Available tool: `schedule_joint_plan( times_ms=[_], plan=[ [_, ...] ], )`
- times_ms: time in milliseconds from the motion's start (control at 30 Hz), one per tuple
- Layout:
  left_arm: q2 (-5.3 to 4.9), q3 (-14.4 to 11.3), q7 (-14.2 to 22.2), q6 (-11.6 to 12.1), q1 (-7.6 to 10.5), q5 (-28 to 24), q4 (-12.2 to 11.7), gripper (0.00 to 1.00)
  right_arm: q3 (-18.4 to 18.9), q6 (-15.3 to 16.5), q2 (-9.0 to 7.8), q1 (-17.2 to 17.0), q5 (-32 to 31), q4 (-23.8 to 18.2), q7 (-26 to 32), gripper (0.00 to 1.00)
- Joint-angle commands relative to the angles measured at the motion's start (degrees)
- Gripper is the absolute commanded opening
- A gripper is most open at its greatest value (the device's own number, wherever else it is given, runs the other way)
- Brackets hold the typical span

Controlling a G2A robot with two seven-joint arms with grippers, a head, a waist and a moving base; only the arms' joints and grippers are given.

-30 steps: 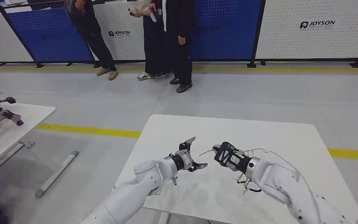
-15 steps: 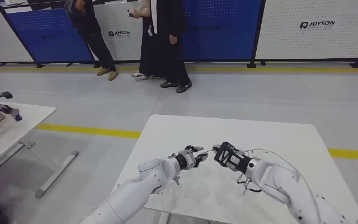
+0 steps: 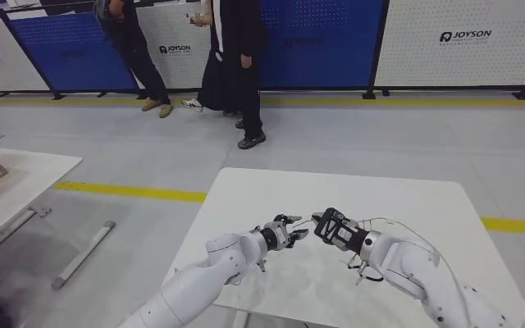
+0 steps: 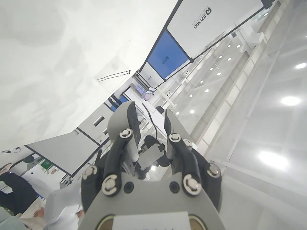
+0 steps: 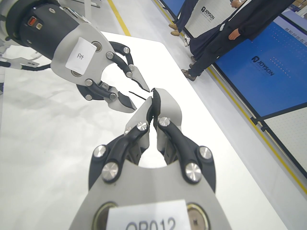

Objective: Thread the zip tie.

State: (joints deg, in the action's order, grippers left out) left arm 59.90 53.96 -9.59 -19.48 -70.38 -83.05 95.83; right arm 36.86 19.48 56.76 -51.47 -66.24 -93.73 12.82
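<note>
Black zip tie (image 5: 138, 95) juts from right pincer (image 5: 153, 96) into gaping left pincer (image 3: 302, 226).

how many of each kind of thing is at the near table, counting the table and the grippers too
grippers: 2 (left gripper, open; right gripper, shut on the tie)
zip tie: 1
table: 1
total: 4
</note>
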Motion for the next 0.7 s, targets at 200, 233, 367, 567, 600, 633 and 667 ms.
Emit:
schedule_joint_plan(
  times_ms=[200, 233, 367, 567, 600, 633, 667],
  plan=[
    [-0.40, -0.10, 1.03, 0.00, -0.25, 0.69, 0.60, 0.00, 0.00, 0.00, 0.00, 0.00, 0.00, 0.00, 0.00, 0.00],
    [-0.47, -0.13, 1.17, 0.00, -0.34, 0.85, 0.67, 0.00, 0.00, 0.00, 0.00, 0.00, 0.00, 0.00, 0.00, 0.00],
    [-0.62, -0.10, 1.32, 0.00, -0.49, 1.01, 0.95, 0.00, 0.00, 0.00, 0.00, 0.00, 0.00, 0.00, 0.00, 0.00],
    [-0.66, 0.42, 0.50, 0.40, -0.69, 2.30, 1.48, 0.00, 1.29, 0.00, 0.30, -1.43, -0.16, -0.30, 0.00, 0.46],
    [-0.61, 0.43, 0.10, 0.82, -0.89, 2.99, 1.72, 0.00, 1.64, 0.00, 0.36, -1.66, 0.11, -0.38, -0.07, 0.84],
    [-0.58, 0.46, -0.05, 0.95, -0.96, 3.42, 1.85, 0.00, 2.00, 0.00, 0.38, -1.92, 0.66, -0.44, -0.45, 0.96],
    [-0.57, 0.45, -0.33, 1.17, -0.99, 4.45, 1.97, 0.00, 2.28, 0.00, 0.35, -2.13, 0.86, -0.49, -0.67, 1.00]
  ],
)
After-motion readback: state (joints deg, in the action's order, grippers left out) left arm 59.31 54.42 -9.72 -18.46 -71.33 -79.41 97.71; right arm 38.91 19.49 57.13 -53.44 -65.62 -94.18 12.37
